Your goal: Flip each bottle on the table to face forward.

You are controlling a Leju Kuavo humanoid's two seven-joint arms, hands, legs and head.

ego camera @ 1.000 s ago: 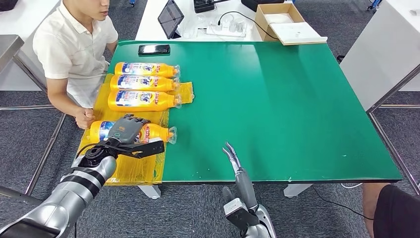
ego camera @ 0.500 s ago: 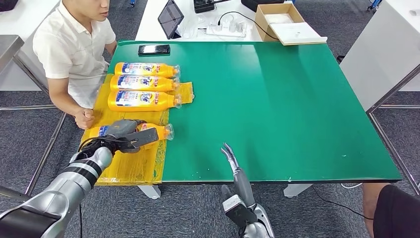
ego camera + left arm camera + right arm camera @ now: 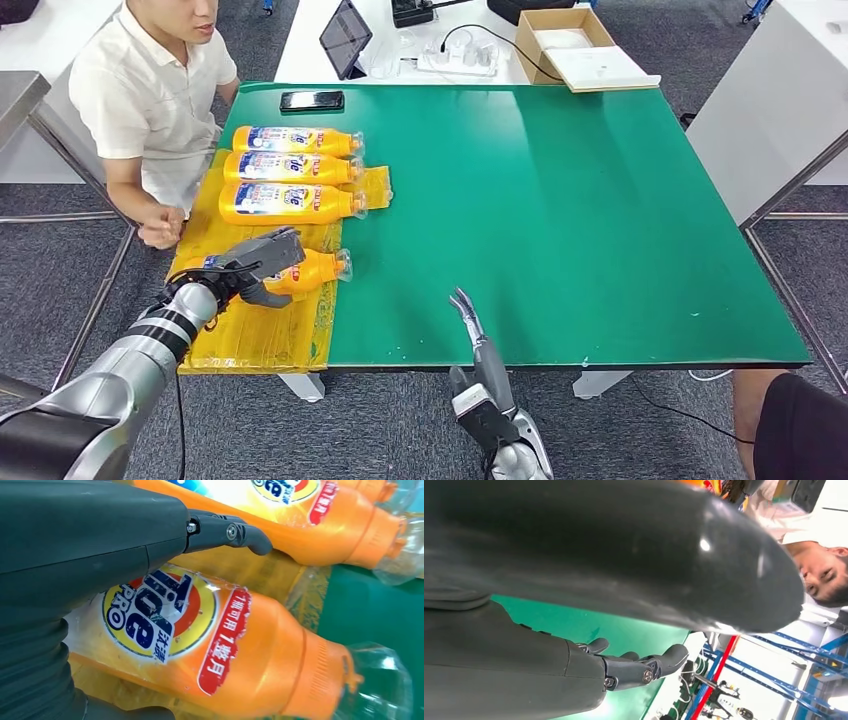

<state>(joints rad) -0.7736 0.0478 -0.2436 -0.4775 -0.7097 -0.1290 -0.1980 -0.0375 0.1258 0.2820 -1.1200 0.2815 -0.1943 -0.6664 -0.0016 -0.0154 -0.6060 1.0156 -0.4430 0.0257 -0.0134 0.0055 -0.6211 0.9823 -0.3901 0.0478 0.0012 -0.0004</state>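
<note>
Releasing the nearest bottle [image 3: 305, 270], label [image 3: 160, 612] legible from the wrist.

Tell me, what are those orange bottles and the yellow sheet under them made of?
The bottle looks like glossy orange plastic with a printed label and a clear cap. The yellow sheet seems thin, shiny plastic film, judging by its wrinkles and glare.

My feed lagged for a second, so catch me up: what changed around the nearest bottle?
The left hand opened, releasing the nearest bottle, which stayed in about the same place; the left wrist view now shows its logo. The person's hand pulled back a little from the yellow sheet. The three bottles, the phone and the right hand stayed put.
</note>
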